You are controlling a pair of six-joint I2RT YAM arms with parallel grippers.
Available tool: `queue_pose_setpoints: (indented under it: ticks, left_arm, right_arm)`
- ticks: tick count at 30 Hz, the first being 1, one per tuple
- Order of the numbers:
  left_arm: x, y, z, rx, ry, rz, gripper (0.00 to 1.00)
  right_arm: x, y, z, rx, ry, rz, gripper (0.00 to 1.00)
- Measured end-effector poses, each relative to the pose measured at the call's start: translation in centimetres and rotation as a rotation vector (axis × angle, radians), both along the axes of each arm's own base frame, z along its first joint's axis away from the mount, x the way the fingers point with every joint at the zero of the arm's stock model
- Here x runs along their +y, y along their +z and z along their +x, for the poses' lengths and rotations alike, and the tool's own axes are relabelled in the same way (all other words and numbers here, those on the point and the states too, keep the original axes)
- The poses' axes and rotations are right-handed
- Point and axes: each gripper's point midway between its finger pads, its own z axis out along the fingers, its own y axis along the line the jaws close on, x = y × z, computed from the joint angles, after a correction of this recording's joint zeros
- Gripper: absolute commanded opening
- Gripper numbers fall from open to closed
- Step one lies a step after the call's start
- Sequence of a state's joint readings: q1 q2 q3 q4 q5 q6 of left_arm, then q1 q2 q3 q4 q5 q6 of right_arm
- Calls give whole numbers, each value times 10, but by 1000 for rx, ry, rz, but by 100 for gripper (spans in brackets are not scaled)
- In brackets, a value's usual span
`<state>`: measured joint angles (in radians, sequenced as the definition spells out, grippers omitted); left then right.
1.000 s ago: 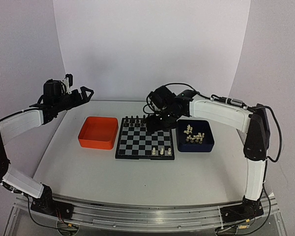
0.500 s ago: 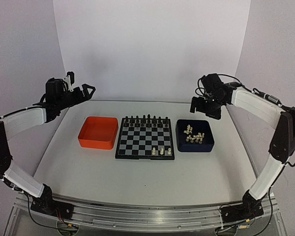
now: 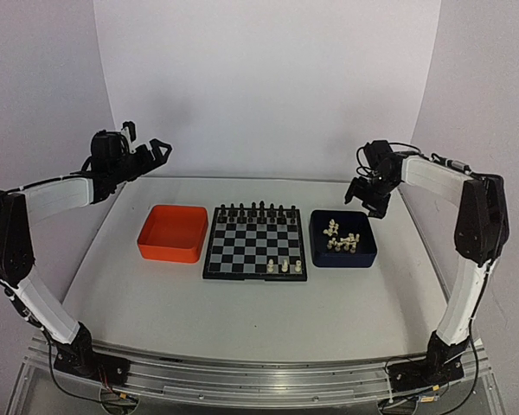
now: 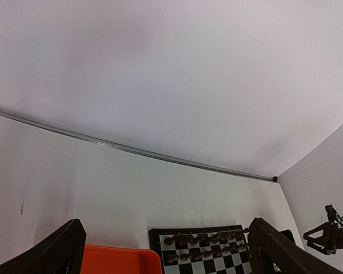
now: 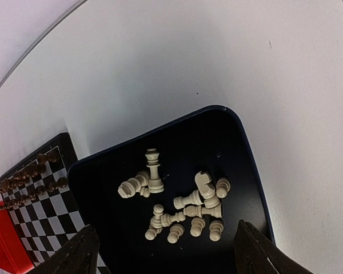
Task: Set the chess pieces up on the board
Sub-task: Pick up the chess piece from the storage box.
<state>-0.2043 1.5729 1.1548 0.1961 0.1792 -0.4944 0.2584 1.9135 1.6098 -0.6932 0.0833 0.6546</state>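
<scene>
Currently most of the cream-white chess pieces (image 5: 177, 205) lie in a loose heap inside the dark blue tray (image 3: 366, 254), which sits just to the right of the chessboard (image 3: 256, 244). Several are on their sides, touching one another. Three more cream-white pieces stand on the board's nearest row, toward its right corner. The black pieces (image 3: 253, 210) fill the far side of the board in two rows. An orange tray (image 3: 173, 232) sits just left of the board on the white table (image 3: 242, 311).

The right gripper (image 3: 370, 204) hangs above the far right corner of the blue tray, apart from it. Its wrist view looks straight down on the heap, with the jaws spread wide and nothing between them. The left gripper (image 3: 158, 152) is raised well away to the far left, beyond the orange tray, also released and holding nothing.
</scene>
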Motion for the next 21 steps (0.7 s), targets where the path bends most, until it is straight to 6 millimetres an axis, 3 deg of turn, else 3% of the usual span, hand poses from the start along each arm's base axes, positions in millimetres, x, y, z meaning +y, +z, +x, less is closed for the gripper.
queue_pose_setpoints:
  ticks: [9, 21]
  left_arm:
    - [-12, 0, 22, 6, -11, -7, 100]
    - [-16, -12, 33, 41, -9, 3, 100]
  right_arm:
    - [1, -32, 29, 59, -30, 86, 57]
    - [19, -75, 32, 162, 16, 168, 46]
